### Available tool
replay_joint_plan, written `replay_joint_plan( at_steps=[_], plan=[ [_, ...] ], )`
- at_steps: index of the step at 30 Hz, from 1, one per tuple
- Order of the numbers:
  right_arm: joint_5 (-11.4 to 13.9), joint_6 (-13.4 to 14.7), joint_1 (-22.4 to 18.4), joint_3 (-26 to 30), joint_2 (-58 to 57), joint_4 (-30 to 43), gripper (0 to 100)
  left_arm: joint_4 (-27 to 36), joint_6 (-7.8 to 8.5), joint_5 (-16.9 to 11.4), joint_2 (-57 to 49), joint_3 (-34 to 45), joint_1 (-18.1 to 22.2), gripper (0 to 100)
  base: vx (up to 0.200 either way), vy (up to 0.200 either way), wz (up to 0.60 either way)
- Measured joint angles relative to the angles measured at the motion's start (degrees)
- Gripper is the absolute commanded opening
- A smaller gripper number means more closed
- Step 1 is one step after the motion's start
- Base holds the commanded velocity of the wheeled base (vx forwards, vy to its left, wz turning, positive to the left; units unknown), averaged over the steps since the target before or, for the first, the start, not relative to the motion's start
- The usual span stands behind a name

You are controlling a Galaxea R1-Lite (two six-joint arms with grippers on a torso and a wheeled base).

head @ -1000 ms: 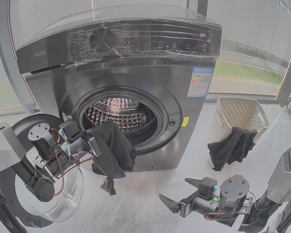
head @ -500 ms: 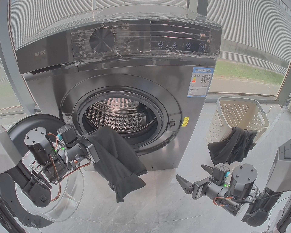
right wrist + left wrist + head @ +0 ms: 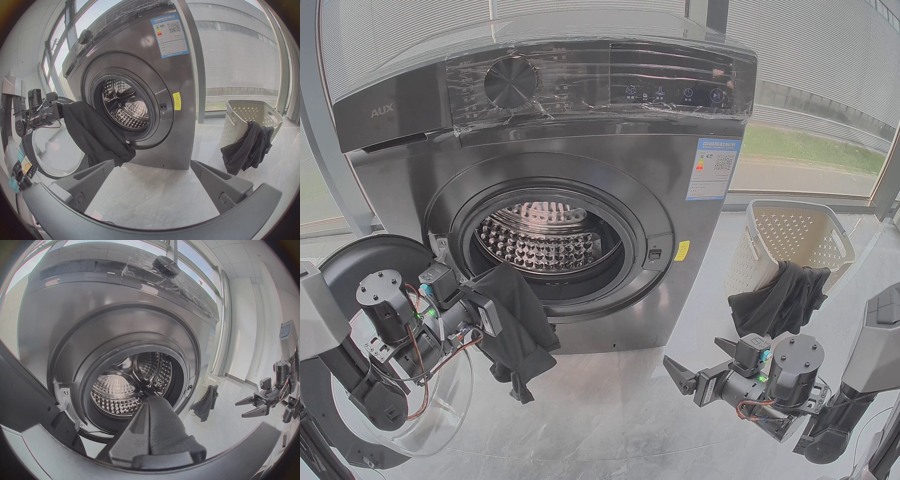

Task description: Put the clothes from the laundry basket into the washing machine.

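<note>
Left gripper [image 3: 486,299], pinching a black garment [image 3: 522,319], at the washing machine's [image 3: 562,144] open port; cloth apparently touches the lower rim. Right gripper [image 3: 694,356], jaws spread, over bare floor [image 3: 612,412] right of the machine, laundry basket [image 3: 759,209] beyond.

The black garment [image 3: 520,325] clamped in the left gripper [image 3: 485,305] is swinging back in. Its loose end is still hanging below the claw. The right gripper [image 3: 692,361], jaws spread, is sitting nearer the laundry basket [image 3: 794,205] than a second ago.
</note>
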Motion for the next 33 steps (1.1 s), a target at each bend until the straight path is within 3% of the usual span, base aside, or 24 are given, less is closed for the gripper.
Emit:
replay_joint_plan(
  at_steps=[5, 9, 15, 21, 25, 28, 33],
  plan=[
    [0.0, 0.0, 0.3, -0.1, 0.2, 0.0, 100, 0.0, 0.56, 0.1, 1.7, -0.4, -0.4, 0, 0.0, 0.0, 0.0],
    [0.0, 0.0, 0.4, -0.2, 0.3, 0.0, 100, 0.0, 0.11, 0.1, 2.6, -0.5, -0.8, 0, 0.0, 0.0, 0.0],
    [0.0, 0.1, 0.4, -0.2, 0.4, 0.0, 100, 0.0, -0.17, -0.3, 3.2, -0.5, -1.2, 0, 0.2, 0.0, 0.0],
    [0.1, 0.1, 0.4, -0.2, 0.4, 0.0, 100, 0.0, -0.11, -0.3, 3.4, 0.2, -2.0, 0, 0.0, 0.0, 0.0],
    [0.1, 0.1, 0.5, -0.2, 0.4, 0.0, 100, 0.0, -0.17, -0.2, 3.2, 1.3, -4.2, 0, 0.0, 0.0, 0.0],
    [0.0, 0.1, 1.2, -0.2, 0.2, 0.0, 100, 0.0, -0.79, 0.4, 2.6, 3.4, -7.1, 0, 0.0, 0.0, 0.0],
    [0.0, 0.1, 2.1, -0.2, -0.3, 0.0, 100, 0.0, -3.5, 3.9, 1.5, 3.6, -10.8, 0, 0.0, 0.0, 0.0]
  ],
)
